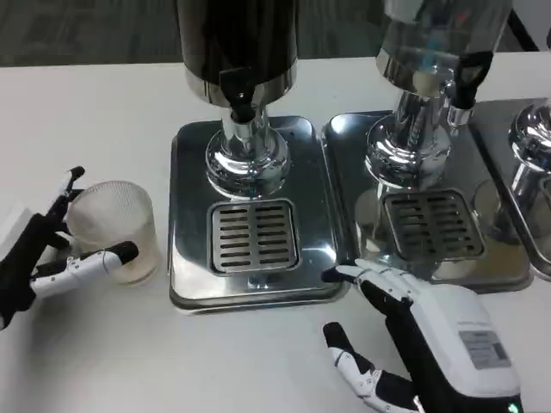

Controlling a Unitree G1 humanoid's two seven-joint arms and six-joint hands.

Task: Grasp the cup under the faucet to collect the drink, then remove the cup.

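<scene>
A frosted translucent cup (119,228) stands upright on the white table, left of the steel drip tray (194,215). My left hand (47,249) wraps around it, one finger across its front and others at its back-left rim. The black faucet (239,95) of the dark drink dispenser hangs above the slotted grille (255,235), with nothing under it. At the tray's front right corner my right hand (405,335) is open, fingers spread, one fingertip above the tray edge.
A second dispenser with a black tap (465,82) stands on its own steel tray (430,225) to the right, and a third chrome base (529,138) is at the far right. Bare white table lies in front of the trays.
</scene>
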